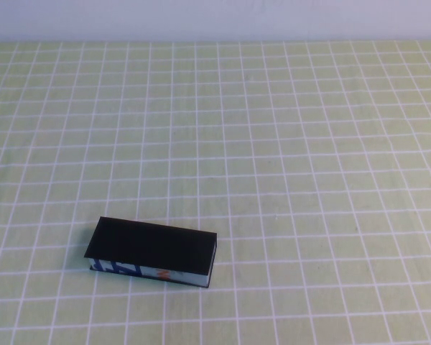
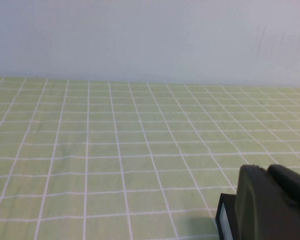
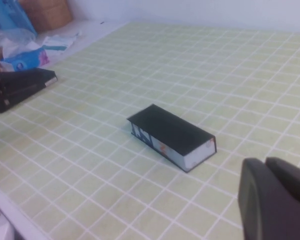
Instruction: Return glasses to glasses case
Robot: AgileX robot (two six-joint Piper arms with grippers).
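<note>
Lying shut on the green checked tablecloth (image 1: 287, 144), the glasses case (image 1: 152, 251) is showing me a flat black lid and a front side patterned in blue, white and orange, with a pale end face turned toward my right wrist camera. I am seeing no glasses anywhere; the lid is hiding whatever is inside. Any writing in the pattern is too blurred to read.

My right gripper (image 3: 275, 200) is sitting just short of the case, which is lying a little ahead of it and off to one side, apart from it. My left gripper (image 2: 270, 205) is hovering low over bare cloth, facing the far wall (image 2: 150, 35). Both are shut.

Beyond the case from my right gripper, my left gripper is hovering near the cloth's edge, and blue packets (image 3: 25, 55) are lying past it.
</note>
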